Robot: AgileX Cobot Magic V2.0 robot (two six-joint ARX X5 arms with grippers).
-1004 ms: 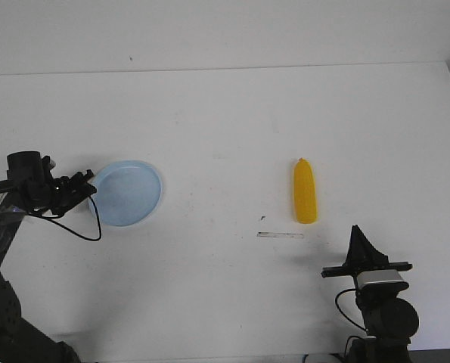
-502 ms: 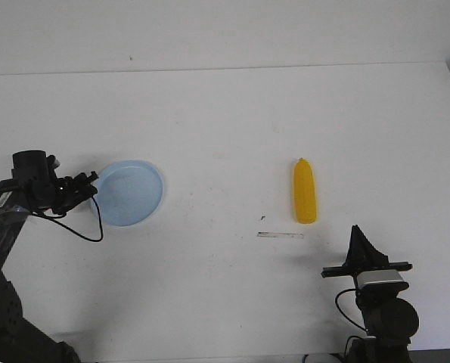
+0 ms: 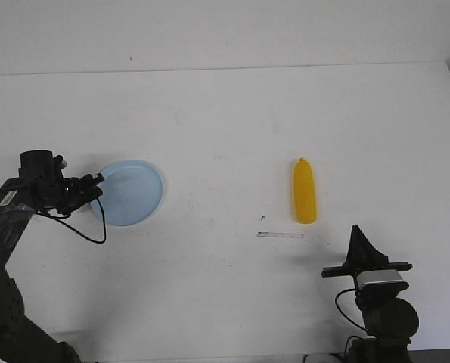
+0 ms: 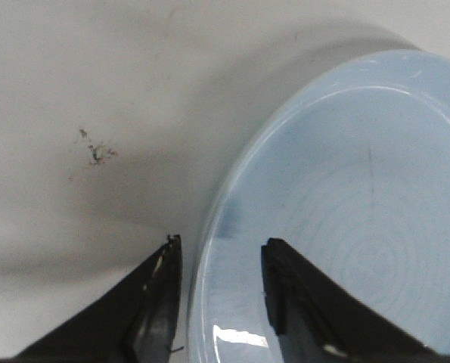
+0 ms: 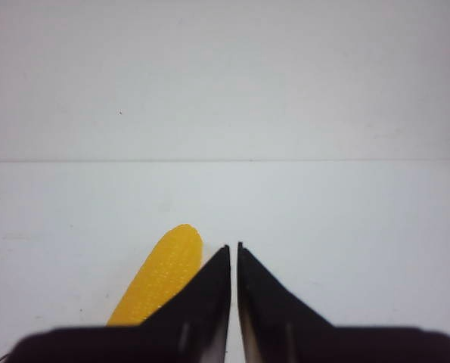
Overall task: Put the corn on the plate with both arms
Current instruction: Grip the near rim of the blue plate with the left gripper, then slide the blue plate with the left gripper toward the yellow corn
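Note:
The pale blue plate (image 3: 131,192) lies on the white table at the left. My left gripper (image 3: 96,187) is open at the plate's left rim. In the left wrist view the rim (image 4: 232,197) runs between the two fingers, one outside the plate, one over its inside, without touching it. The yellow corn (image 3: 305,192) lies right of centre, its tapered tip pointing away from me. My right gripper (image 3: 358,240) is shut and empty, near the table's front edge, a little to the right of the corn. In the right wrist view the corn (image 5: 160,276) lies beside the shut fingers.
A thin pale strip (image 3: 280,235) lies on the table just left of the corn's near end. A small dark scuff (image 4: 96,150) marks the table beside the plate. The table's far edge (image 3: 225,69) meets a white wall.
My left gripper has moved right toward the plate, so its fingers now straddle the rim. The plate, corn and right arm have not moved.

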